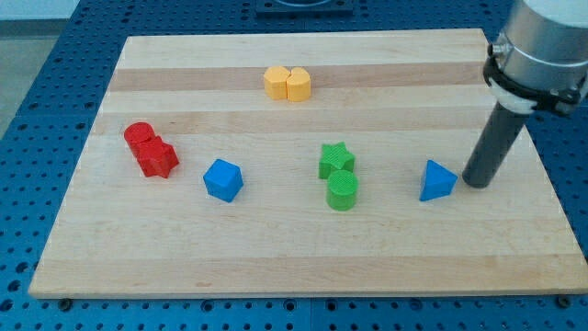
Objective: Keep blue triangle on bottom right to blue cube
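The blue triangle [437,180] lies on the wooden board [303,257] toward the view's right. The blue cube [222,179] sits left of centre, well apart from the triangle, at about the same height in the view. My tip [476,182] rests on the board just right of the blue triangle, a small gap from it; the dark rod rises up and right to the grey arm body [542,46].
A green star [336,159] and a green cylinder [342,191] stand together between the two blue blocks. Two red blocks [150,149] sit at the left. Two yellow blocks [287,83] sit near the top centre. The board's right edge is close to my tip.
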